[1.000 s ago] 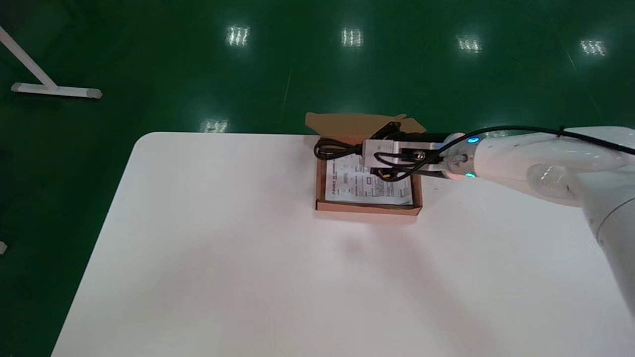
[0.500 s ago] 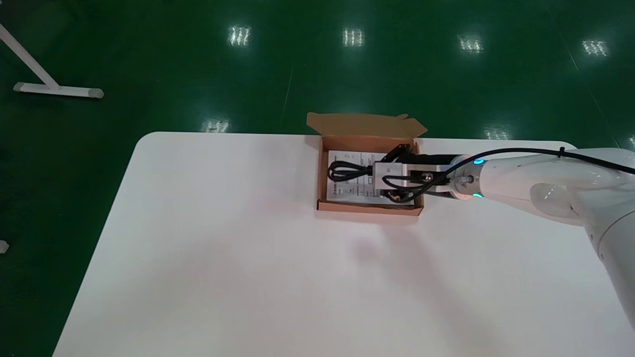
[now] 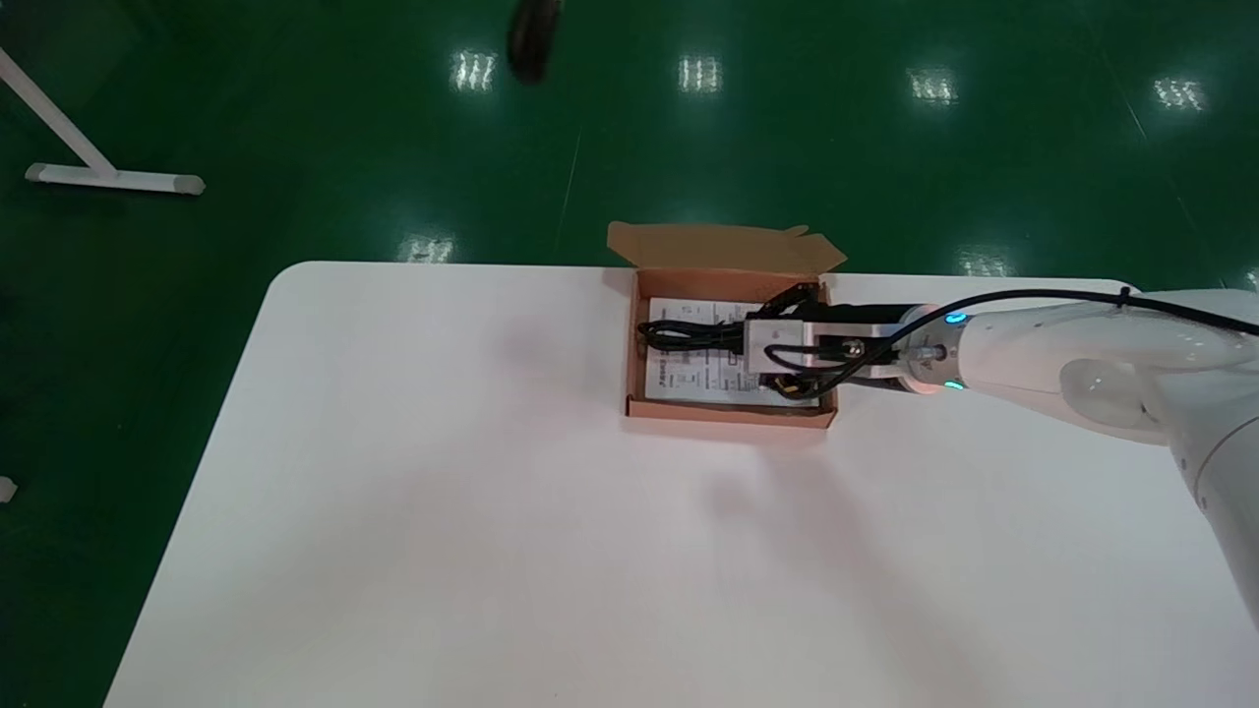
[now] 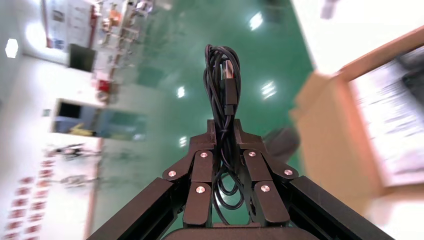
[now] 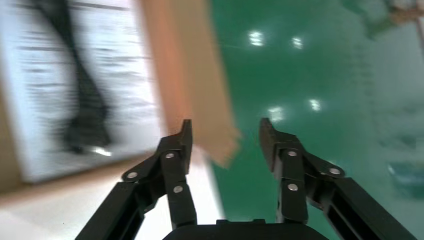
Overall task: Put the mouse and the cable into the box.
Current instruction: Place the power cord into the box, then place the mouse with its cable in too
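Observation:
An open brown cardboard box point(image 3: 728, 415) with a printed sheet point(image 3: 689, 376) inside stands at the table's far edge. In the head view my right arm reaches in from the right, and its gripper point(image 3: 736, 339) is opening at a coiled black cable point(image 3: 684, 336) low over the box. In the left wrist view my left gripper point(image 4: 224, 127) is shut on another black cable point(image 4: 223, 85), beside the box point(image 4: 330, 130). My right gripper point(image 5: 225, 131) is open with nothing between its fingers, and the box flap point(image 5: 185, 75) lies beyond it. I see no mouse that I can name.
The white table point(image 3: 492, 551) stretches wide in front of the box. A dark blurred shape point(image 3: 531, 39) shows over the green floor at the back; I cannot tell what it is. A white stand foot point(image 3: 113, 180) lies on the floor far left.
My right arm came from the box's back edge toward me over the sheet, and its gripper is now opening. The dark shape at the top is new.

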Controlling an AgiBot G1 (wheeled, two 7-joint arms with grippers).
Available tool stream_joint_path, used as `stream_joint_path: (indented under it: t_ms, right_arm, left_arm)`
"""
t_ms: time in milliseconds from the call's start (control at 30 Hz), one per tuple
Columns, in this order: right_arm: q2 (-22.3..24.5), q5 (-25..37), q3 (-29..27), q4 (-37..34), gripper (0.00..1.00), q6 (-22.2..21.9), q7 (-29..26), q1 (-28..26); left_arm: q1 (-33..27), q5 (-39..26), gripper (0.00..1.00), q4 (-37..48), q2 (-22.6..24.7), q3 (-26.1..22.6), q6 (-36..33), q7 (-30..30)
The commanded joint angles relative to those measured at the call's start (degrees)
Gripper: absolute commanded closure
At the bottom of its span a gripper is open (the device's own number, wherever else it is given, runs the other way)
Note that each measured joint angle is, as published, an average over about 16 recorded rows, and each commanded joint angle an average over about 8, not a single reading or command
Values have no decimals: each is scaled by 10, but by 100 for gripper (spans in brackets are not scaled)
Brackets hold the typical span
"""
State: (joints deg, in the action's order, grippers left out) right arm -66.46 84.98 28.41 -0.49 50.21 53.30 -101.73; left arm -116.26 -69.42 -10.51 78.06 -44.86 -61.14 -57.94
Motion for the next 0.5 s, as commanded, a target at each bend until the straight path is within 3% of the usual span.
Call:
stream_joint_path:
  t_ms: [33, 500]
  right_arm:
    - [21, -9, -6, -3, 0, 0, -13, -16]
    - [78, -4, -3, 4, 0, -3, 11, -21]
  left_arm:
    - [28, 8, 100, -10, 2, -1, 0, 5]
    - [132, 62, 100, -116, 6, -60, 50, 47]
